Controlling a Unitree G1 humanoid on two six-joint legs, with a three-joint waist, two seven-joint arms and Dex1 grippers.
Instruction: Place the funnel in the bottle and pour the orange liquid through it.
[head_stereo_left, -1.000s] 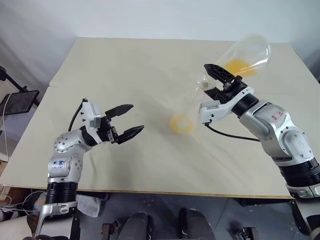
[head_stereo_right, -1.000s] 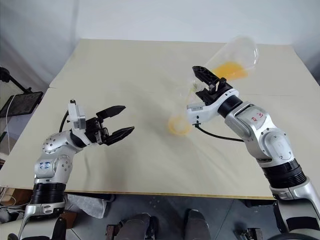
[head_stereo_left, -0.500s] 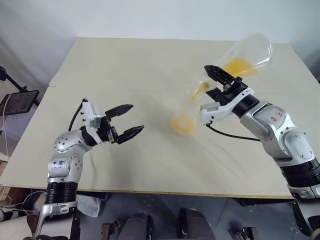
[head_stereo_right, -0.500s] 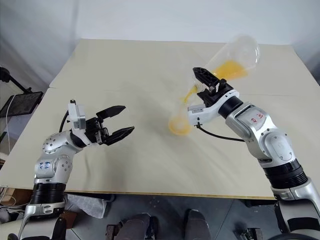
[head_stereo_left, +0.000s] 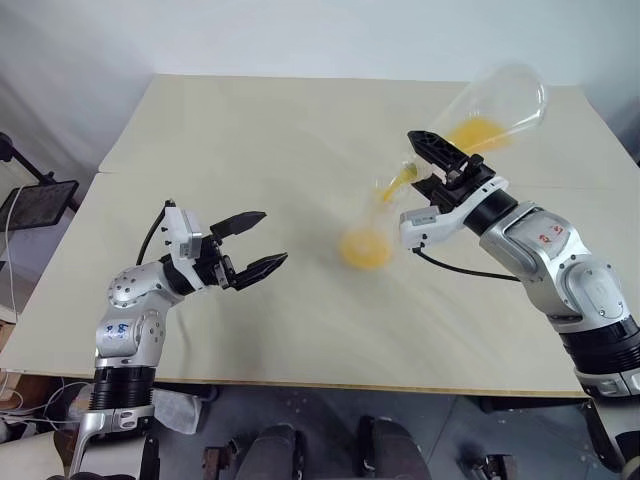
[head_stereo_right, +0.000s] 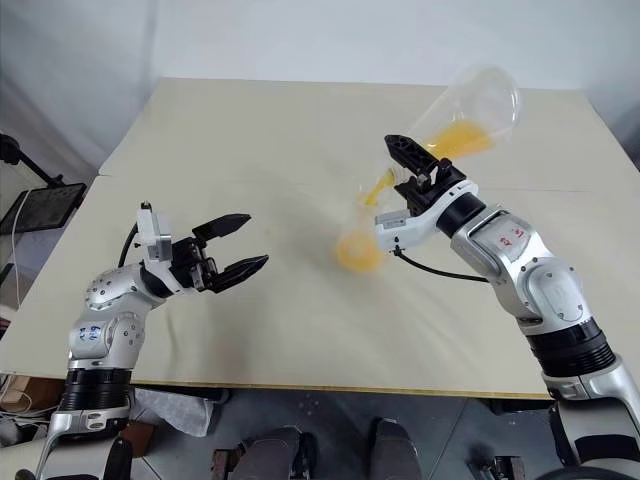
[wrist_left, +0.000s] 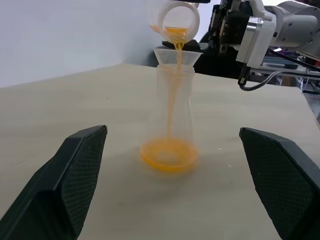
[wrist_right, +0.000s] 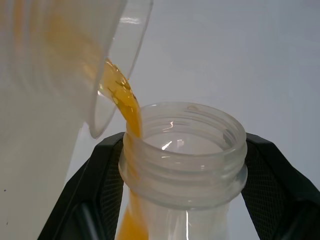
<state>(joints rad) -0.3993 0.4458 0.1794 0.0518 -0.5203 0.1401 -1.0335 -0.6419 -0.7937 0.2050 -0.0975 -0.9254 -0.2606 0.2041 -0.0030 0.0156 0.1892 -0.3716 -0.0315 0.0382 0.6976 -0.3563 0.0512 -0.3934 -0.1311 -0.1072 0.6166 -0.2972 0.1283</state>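
The small clear bottle (wrist_left: 174, 107) stands upright on the table, with the clear funnel (wrist_left: 176, 56) seated in its neck. My right gripper (head_stereo_left: 428, 160) is shut on the threaded neck (wrist_right: 182, 150) of a large clear vessel (head_stereo_left: 497, 103), tilted mouth-down over the funnel. A thin stream of orange liquid (wrist_left: 172, 95) falls through the funnel and pools in the bottle's base (head_stereo_left: 365, 250). More orange liquid (head_stereo_left: 474, 131) lies inside the tilted vessel. My left gripper (head_stereo_left: 271, 237) hangs open to the left of the bottle, a hand's width away, with nothing between its fingers.
The beige table (head_stereo_left: 250, 130) stretches wide around the bottle, with its front edge near my arms. A black stand (head_stereo_left: 38, 203) sits off the table's left side. A pale wall rises behind the table's far edge.
A second ago no stream showed at the vessel's mouth; now orange liquid runs from it into the funnel. The orange pool in the bottle's base has grown. The left arm is unmoved.
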